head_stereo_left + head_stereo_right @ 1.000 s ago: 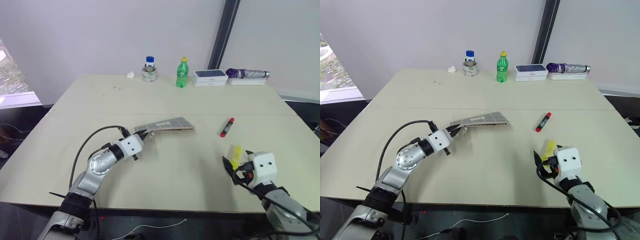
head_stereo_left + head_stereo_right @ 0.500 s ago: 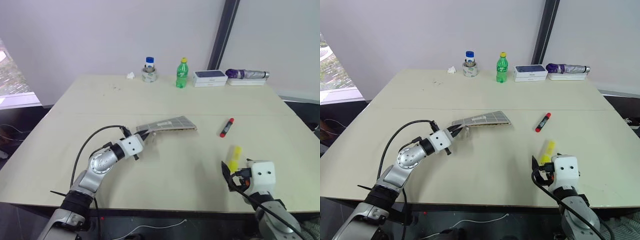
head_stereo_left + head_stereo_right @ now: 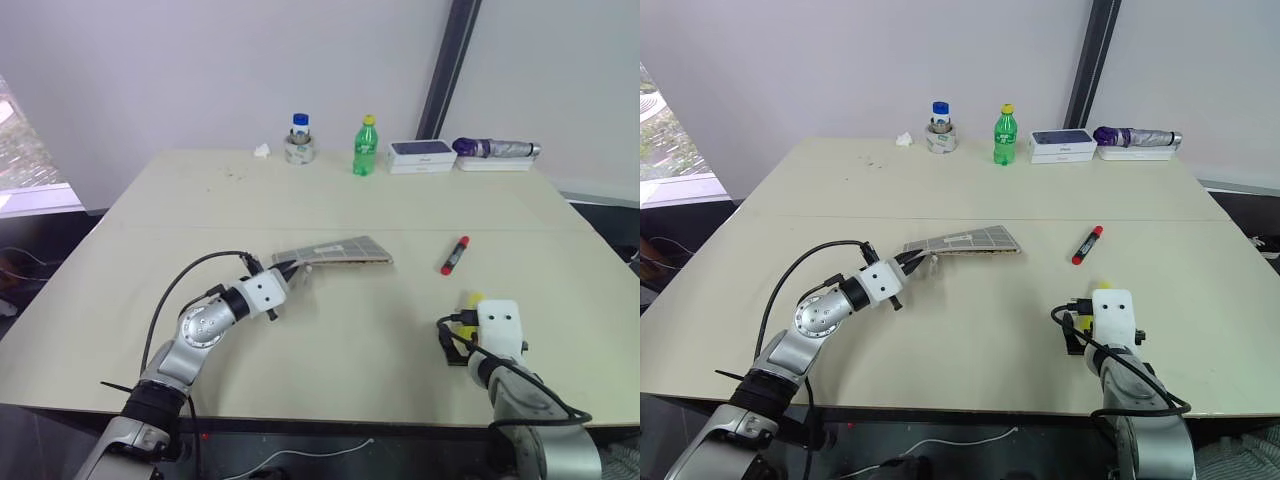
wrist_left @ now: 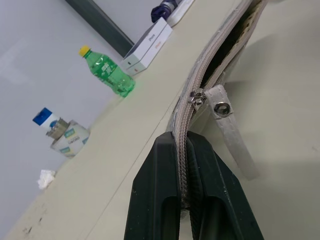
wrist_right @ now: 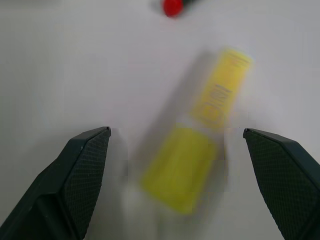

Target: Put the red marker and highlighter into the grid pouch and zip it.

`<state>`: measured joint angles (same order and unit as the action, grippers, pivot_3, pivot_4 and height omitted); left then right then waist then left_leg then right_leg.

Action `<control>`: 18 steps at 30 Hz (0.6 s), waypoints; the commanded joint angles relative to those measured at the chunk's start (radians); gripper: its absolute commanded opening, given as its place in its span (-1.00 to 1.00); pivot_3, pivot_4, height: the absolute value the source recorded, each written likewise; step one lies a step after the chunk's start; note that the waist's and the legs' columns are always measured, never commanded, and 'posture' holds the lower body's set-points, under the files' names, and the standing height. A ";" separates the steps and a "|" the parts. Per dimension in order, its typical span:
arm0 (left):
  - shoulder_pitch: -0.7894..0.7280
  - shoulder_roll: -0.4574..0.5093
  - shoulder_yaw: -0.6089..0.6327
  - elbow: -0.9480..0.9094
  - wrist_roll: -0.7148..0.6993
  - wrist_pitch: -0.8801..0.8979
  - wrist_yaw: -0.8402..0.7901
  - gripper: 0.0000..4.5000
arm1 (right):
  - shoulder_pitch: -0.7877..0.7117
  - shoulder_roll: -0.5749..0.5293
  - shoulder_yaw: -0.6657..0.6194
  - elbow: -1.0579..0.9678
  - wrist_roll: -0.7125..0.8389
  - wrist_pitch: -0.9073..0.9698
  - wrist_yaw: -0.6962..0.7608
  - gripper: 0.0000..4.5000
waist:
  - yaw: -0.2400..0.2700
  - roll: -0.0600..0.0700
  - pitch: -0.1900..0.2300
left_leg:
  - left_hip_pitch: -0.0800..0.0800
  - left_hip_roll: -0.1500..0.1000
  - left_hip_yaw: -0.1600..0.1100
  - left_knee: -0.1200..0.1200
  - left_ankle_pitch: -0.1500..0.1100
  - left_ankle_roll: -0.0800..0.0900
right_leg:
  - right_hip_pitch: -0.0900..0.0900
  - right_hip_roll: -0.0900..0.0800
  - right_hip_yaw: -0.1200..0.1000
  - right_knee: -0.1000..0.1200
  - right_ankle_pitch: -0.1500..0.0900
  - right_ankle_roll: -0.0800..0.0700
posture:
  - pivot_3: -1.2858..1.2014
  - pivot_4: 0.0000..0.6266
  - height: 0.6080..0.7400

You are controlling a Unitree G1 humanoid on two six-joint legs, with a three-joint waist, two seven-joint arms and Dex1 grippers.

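Head views: on the pale bench [image 3: 400, 210], the left gripper [image 3: 283, 272] pinches one end of the flat grey grid-lined fabric pouch [image 3: 335, 251]; a slim red marker [image 3: 455, 254] lies to its right.

Left wrist: black fingers [image 4: 157, 200] clamp the pouch's zipper edge.

Right wrist: the right gripper [image 5: 177, 150], fingers [image 5: 82, 170] spread wide, straddles the chunky yellow highlighter [image 5: 202, 132] on the bench.

A broad beige table [image 3: 200, 200] was seen. Along its far edge stood a small jar with a blue lid [image 3: 299, 139], a green bottle [image 3: 364, 146], a white box [image 3: 420, 154] and a folded purple umbrella [image 3: 495, 148]. Nearer, the red marker [image 3: 454, 255] and the highlighter [image 5: 207, 137] lay flat, near each other but apart.
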<state>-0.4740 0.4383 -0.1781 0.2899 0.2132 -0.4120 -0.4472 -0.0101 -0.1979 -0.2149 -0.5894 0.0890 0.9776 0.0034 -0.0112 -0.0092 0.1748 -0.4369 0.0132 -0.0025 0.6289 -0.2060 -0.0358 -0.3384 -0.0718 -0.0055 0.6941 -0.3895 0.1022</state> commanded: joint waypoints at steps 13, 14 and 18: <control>-0.012 0.006 0.008 -0.032 0.016 -0.019 0.024 -1.00 | -0.052 -0.102 -0.025 0.037 -0.047 -0.181 0.030 -0.60 | 0.001 0.000 0.000 | 0.000 -0.001 0.000 0.000 0.000 0.000 | 0.000 0.000 0.000 0.000 0.000 0.000 | 0.03 -0.52 1.00; -0.015 0.004 0.007 -0.029 0.016 -0.019 0.024 -1.00 | -0.062 -0.135 -0.011 0.036 -0.054 -0.246 0.054 -0.60 | 0.000 0.000 0.000 | 0.000 -0.001 0.000 0.000 0.000 0.000 | 0.000 -0.001 0.000 0.000 0.000 0.000 | 0.03 -0.52 1.00; -0.029 0.000 0.000 -0.014 0.017 -0.030 0.020 -1.00 | -0.085 -0.204 0.068 0.025 -0.013 -0.423 0.205 -0.60 | -0.005 0.000 0.000 | 0.000 0.000 0.000 0.000 0.000 0.000 | -0.001 0.001 0.000 0.000 0.000 0.000 | 0.03 -0.52 1.00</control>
<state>-0.4846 0.4340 -0.1816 0.2912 0.2318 -0.4194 -0.4334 -0.0846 -0.3850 -0.1923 -0.5262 0.0525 0.6403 0.1393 -0.0164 -0.0093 0.1748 -0.4369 0.0141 -0.0024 0.6288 -0.2062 -0.0355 -0.3390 -0.0702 -0.0055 0.6942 -0.3895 0.1022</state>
